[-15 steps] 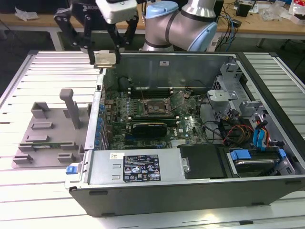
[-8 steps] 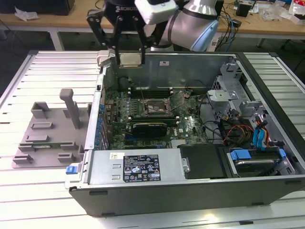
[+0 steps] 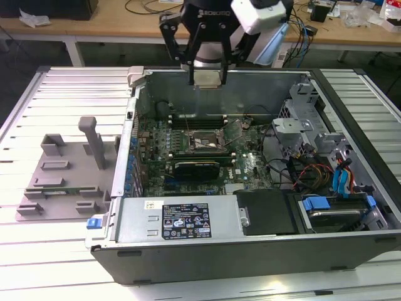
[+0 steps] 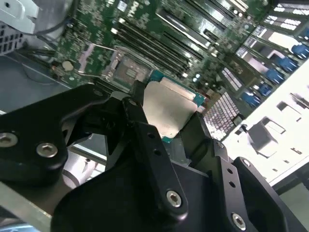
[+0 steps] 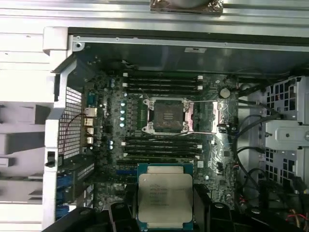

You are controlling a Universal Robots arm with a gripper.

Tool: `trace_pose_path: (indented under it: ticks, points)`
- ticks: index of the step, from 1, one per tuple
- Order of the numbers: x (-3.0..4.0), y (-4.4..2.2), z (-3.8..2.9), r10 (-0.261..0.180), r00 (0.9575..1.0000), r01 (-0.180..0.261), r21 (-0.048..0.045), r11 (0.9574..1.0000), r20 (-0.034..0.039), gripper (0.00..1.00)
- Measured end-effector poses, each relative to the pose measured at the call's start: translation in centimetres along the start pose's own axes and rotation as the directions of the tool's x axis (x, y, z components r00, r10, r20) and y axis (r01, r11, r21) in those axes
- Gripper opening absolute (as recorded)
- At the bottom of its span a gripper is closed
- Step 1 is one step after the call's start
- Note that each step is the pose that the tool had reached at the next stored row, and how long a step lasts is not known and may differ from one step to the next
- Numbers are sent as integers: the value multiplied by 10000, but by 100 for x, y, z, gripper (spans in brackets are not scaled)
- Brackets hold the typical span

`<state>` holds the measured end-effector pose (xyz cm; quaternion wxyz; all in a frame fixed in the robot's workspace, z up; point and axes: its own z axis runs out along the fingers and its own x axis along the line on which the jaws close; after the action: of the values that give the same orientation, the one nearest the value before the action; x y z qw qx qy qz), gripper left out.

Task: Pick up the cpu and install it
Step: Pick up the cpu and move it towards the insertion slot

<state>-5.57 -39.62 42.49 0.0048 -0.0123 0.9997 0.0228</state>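
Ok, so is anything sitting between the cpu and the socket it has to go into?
Nothing visible does. The gripper holds the cpu above the open case, and the socket lies bare, its metal cover swung open to one side. No cable crosses it.

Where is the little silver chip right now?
The chip is pinched in the gripper, hanging above the open computer case near its far wall in the exterior view, apart from the socket.

Matt silver metal cpu (image 5: 165,197), matt black metal pincer (image 3: 207,76), bare grey sheet-metal case (image 3: 257,94)
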Motion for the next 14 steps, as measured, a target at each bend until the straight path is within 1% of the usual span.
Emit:
trace_pose_path:
  ticks: [1,4,6,7,11,14]
  points:
    - [-11,-1,-1,-1,10000,1,1,10000,-1,55]
    - [-13,0,1,0,10000,0,-1,10000,1,55]
    - [-18,-4,75,-1,10000,1,5,10000,-6,55]
    - [-25,-6,126,0,10000,0,10,10000,-16,55]
    - [-41,-11,212,0,10000,0,14,10000,-27,55]
    - [-57,-16,315,1,10000,-1,16,10000,-33,55]
